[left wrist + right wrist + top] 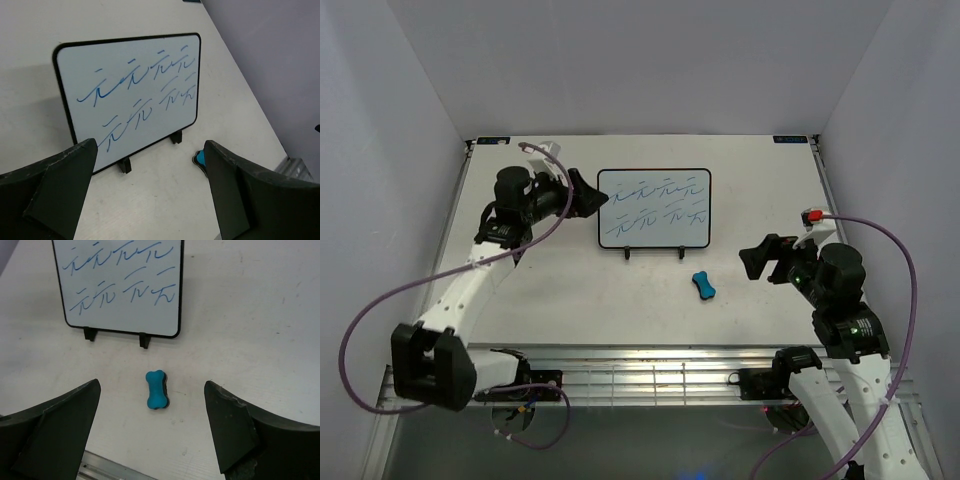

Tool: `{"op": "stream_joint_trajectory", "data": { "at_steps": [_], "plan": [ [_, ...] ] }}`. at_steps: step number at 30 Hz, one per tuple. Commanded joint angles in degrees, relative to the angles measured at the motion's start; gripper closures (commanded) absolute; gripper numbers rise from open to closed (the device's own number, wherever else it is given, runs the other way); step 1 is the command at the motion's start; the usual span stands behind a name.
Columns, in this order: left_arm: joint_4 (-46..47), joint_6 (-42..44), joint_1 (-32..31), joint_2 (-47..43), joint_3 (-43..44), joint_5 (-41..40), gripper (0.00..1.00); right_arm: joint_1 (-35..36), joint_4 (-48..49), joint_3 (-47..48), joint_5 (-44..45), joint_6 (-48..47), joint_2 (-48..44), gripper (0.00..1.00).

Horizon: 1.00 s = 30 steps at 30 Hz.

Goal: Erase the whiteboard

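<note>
The white table (520, 300) bears the whiteboard (654, 208) propped on black feet (627, 253) and a blue bone-shaped eraser (703, 285) nearby.

Robotics lab, a test cell by the look of it. A white table (570, 310) is boxed in by plain pale walls (640, 60) on the left, back and right of the frame, making a bare booth. Two white-and-black robot arms, the left arm (470, 285) and the right arm (845, 320), are mounted on a bare aluminium rail (650, 368) along the bottom edge. Purple cables (358, 330) loop loose from both arms, at lower left and far right. There are small printed tags (492, 140) at the table's two far corners. Props at centre frame are a small whiteboard (654, 207) with blue scribbles, propped upright, and a blue eraser (703, 285) lying in front of it. It reads as a staged bench setup.
</note>
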Motion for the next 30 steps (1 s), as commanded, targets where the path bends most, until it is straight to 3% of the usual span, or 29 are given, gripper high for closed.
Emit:
{"op": "stream_joint_trajectory", "data": {
  "at_steps": [1, 6, 15, 30],
  "plan": [
    [14.93, -0.68, 3.38, 11.57, 2.89, 18.53, 0.02, 0.18, 5.32, -2.21, -9.23, 2.26, -1.77, 0.10],
    [18.63, 3.00, 5.32, 25.85, 8.28, 26.00, 0.02, 0.18, 2.78, -2.40, -11.18, 1.74, -3.17, 0.10],
    [31.63, 2.22, 9.45, 35.96, 2.04, 29.70, 0.02, 0.18, -0.75, -0.81, -11.62, -2.04, -6.86, 0.10],
    [55.00, -15.52, 10.60, 54.34, 7.22, 48.41, 0.05, 0.18, -1.01, 1.56, -14.08, -1.87, -7.30, 0.09]
  ]
}}
